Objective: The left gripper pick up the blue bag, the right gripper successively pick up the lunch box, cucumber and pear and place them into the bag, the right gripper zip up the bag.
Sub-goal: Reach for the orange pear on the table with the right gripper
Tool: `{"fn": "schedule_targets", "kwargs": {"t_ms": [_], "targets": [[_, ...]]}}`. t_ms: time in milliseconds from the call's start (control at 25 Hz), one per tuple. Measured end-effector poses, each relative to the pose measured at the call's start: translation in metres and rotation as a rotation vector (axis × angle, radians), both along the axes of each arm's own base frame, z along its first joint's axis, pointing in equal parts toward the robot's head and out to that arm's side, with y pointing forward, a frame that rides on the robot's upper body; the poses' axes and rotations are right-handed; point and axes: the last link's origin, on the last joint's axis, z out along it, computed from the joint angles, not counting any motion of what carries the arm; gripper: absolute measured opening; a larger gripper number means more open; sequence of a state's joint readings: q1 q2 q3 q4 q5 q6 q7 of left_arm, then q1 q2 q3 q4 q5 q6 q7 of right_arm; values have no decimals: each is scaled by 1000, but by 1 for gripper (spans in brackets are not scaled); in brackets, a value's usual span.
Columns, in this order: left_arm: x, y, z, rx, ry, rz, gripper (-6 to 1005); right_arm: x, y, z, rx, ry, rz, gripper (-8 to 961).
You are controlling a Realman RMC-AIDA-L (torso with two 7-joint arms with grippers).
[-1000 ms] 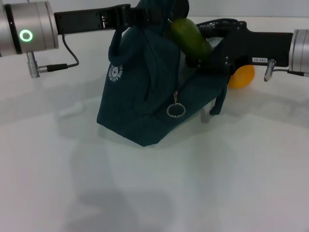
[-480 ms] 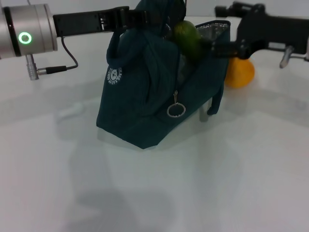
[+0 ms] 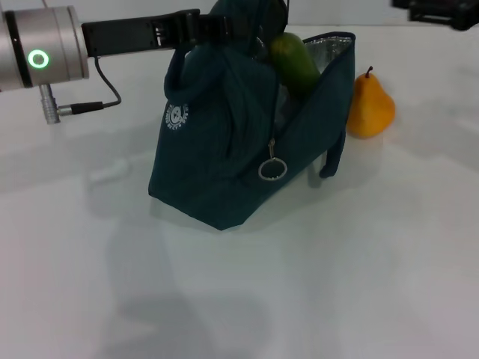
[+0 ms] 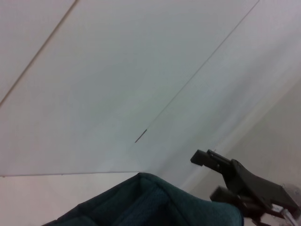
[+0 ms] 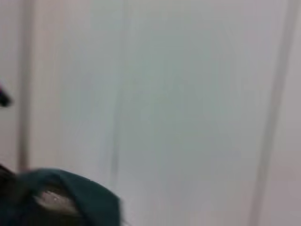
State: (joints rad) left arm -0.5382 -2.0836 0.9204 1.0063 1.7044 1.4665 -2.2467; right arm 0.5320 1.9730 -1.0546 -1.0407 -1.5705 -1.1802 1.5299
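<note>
Head view: the left end effector (image 3: pixel 213 25) is clamped on the top handle of the blue bag (image 3: pixel 224 142), which stands on the white bench (image 3: pixel 299 284) toward its far edge. The cucumber (image 3: pixel 293 61) pokes out of the bag's open mouth. The pear (image 3: pixel 370 106) stands just beside the bag. The right end effector (image 3: pixel 438 11) sits at the far right corner; its opening cannot be told.

Left wrist view: the bag's fabric and the right end effector farther off.

Right wrist view: the bag's edge.

You have a smooth, matte white worktop (image 3: pixel 314 284) filling the head view out to its far edge, soft shadows pooling toward its near edge, and pale panelled walls (image 4: pixel 117 70) with thin seams behind.
</note>
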Motion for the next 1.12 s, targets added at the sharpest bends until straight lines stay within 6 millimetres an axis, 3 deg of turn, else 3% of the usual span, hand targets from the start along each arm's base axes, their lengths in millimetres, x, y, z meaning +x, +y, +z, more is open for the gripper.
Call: {"fn": "schedule_targets", "kwargs": {"t_ms": [120, 240, 600, 880, 1120], "targets": [[1, 0, 0, 6, -14, -5, 55, 19, 3, 14, 25, -3, -66, 819], [-2, -1, 0, 5, -22, 3, 55, 37, 1, 15, 33, -13, -114, 818], [-6, -3, 0, 5, -22, 14, 55, 82, -19, -21, 40, -71, -146, 815], [-9, -5, 0, 2, -23, 22, 55, 97, -22, -46, 42, -91, -187, 814], [-12, -6, -2, -7, -28, 35, 55, 90, -13, -55, 73, -62, -155, 812]]}}
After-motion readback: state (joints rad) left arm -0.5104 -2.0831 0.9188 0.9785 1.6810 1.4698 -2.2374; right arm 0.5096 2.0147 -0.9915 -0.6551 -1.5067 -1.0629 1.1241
